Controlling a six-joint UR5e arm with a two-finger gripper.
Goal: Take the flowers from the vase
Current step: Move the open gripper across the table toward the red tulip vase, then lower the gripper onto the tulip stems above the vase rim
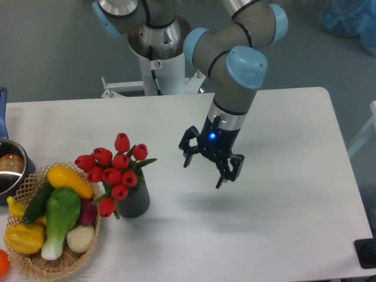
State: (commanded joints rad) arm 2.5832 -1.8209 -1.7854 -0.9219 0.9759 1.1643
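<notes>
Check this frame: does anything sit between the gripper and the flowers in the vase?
Nothing visible does. The open gripper hangs over bare table, and the stretch between it and the flowers in the vase holds no object. The basket of vegetables lies on the flowers' far side.
</notes>
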